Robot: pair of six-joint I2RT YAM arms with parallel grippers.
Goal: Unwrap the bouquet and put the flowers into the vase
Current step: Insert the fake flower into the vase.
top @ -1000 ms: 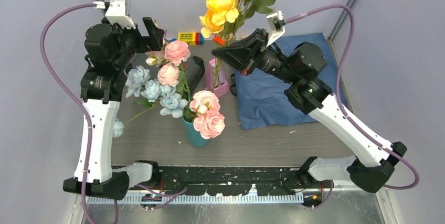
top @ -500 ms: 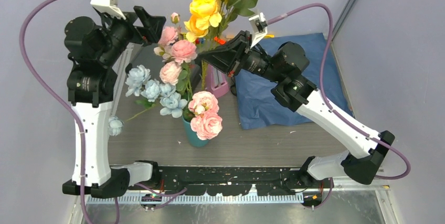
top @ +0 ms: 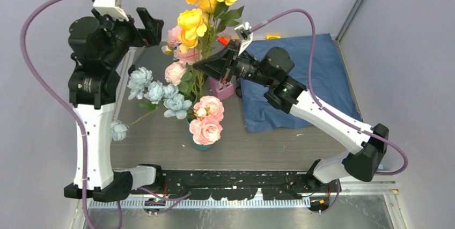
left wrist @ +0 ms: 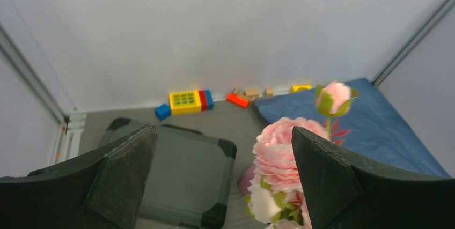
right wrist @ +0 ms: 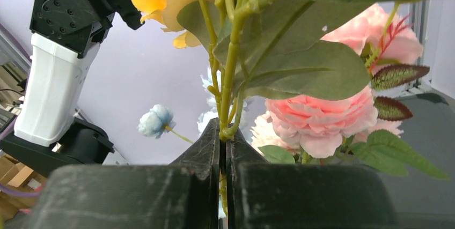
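yellow flower stem pinched above the vase

the right gripper (top: 200, 68), its jaws pressed together, pinches the green stem of the yellow flowers (top: 194, 19) and holds them upright, just behind and above the teal vase (top: 199, 144). the vase stands near the front middle of the table (top: 268, 143). pink flowers (top: 206, 122) fill its mouth and pale blue flowers (top: 155, 93) spread to its left. the left gripper (top: 152, 26) hangs high at the back left, jaws spread wide, holding nothing. the blue paper wrap (top: 316, 73) lies flat on the right.
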